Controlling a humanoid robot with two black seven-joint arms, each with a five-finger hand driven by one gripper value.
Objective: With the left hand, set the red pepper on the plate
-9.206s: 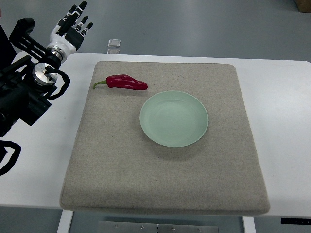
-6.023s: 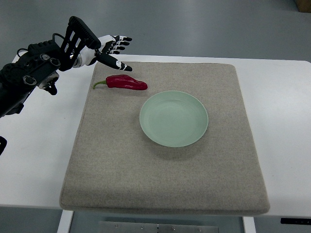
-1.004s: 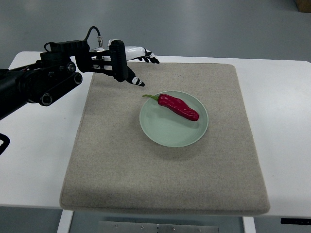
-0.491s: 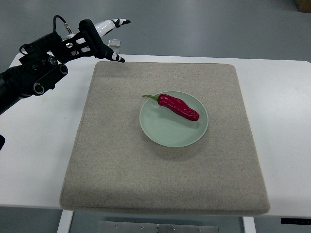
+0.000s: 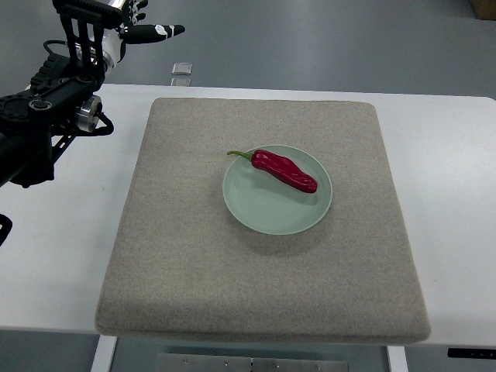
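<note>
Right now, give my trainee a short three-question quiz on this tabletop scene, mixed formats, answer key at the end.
1. True or false: the long red pepper lies on the round pale green plate.
2. Multiple choice: the left hand is A) gripping the pepper, B) raised past the far left corner of the grey felt mat, holding nothing, C) resting on the plate.
3. Fill in: the pepper's green stem points toward the picture's ____ side.

Key: 1 true; 2 B; 3 left.
</note>
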